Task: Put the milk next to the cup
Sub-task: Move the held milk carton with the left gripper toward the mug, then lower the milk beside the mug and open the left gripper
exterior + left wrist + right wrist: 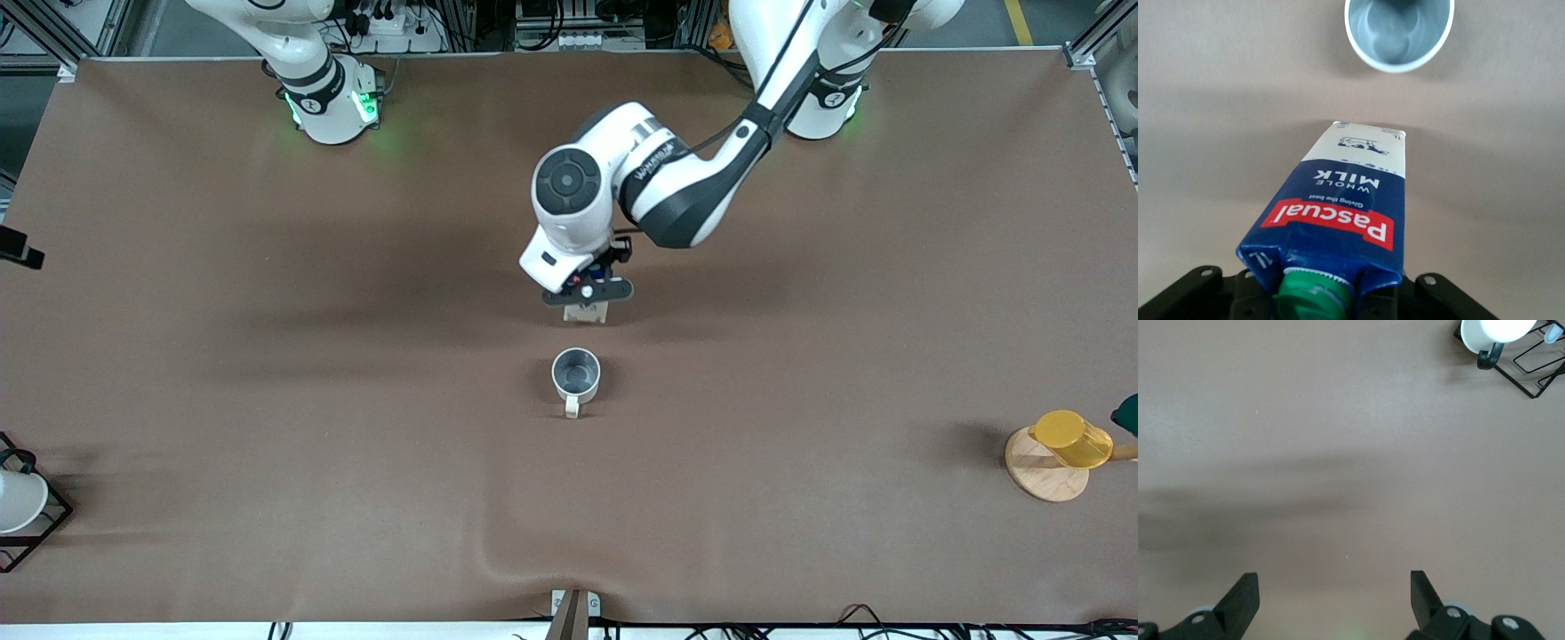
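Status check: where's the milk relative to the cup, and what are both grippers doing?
Left gripper shut on milk, farther from the front camera than the cup. Right gripper open over bare table, moving. Nothing between milk and cup.

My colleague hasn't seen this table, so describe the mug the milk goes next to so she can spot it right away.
On the brown table, look near the middle, just nearer the front camera than the left gripper holding the blue milk carton. There stands the cream-white mug with a blue-grey inside, unlike the yellow cup and the wire-framed white cup at the table's ends.

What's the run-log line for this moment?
left gripper: shut on dark blue milk carton, over table near cream-white mug | right gripper: open, moving
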Controlling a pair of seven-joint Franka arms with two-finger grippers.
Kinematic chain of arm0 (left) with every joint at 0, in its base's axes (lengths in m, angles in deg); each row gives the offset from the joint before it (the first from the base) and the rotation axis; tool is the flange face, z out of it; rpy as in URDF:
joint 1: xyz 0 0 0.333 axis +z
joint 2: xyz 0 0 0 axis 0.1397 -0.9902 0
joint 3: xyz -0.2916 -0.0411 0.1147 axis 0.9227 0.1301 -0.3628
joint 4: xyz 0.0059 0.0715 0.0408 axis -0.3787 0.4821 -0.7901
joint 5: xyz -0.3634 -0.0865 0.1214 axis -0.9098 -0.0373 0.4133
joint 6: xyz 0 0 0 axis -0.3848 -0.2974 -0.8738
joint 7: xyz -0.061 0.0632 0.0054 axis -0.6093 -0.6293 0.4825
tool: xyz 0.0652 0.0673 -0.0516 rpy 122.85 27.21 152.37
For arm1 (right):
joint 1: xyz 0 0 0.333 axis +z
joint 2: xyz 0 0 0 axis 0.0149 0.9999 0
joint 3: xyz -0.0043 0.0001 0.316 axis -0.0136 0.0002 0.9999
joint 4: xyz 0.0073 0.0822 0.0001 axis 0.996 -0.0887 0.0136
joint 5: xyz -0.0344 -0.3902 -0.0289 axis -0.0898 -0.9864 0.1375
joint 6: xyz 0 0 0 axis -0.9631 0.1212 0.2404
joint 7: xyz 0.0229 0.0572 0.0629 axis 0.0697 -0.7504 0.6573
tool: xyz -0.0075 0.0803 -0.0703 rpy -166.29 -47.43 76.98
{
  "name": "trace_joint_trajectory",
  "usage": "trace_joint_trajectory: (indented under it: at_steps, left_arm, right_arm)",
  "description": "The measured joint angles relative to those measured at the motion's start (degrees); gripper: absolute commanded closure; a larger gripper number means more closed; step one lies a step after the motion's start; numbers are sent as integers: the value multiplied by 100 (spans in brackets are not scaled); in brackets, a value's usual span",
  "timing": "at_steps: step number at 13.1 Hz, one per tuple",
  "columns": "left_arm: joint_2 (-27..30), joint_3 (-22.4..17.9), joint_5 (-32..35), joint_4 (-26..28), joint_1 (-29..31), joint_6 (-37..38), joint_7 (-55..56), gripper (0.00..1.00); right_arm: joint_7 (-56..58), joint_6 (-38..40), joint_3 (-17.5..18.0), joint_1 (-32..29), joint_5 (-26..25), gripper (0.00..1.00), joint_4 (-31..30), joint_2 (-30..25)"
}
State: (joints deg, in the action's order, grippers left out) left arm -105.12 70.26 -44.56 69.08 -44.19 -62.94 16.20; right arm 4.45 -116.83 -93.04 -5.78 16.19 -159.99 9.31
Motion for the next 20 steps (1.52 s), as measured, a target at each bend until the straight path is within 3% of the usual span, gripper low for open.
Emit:
trace_joint_trajectory:
  at_steps: [6, 15, 17, 20]
  left_arm:
    - [-286, -240, 0, -5, -83, -594, -7, 100]
    - [-420, -423, 0, -11, -221, -854, -7, 100]
    - [-424, -427, 0, -12, -221, -860, -7, 1]
    - [-424, -431, 4, -17, -220, -872, -70, 0]
  right_arm:
    - [-1, -409, 147, 23, 1, 0, -1226, -1101]
    - [-39, -561, 205, 113, -102, 0, -1354, -1154]
    - [-68, -575, 216, 132, -147, 0, -1354, -1154]
    - [-82, -575, 217, 137, -159, 0, -1354, -1154]
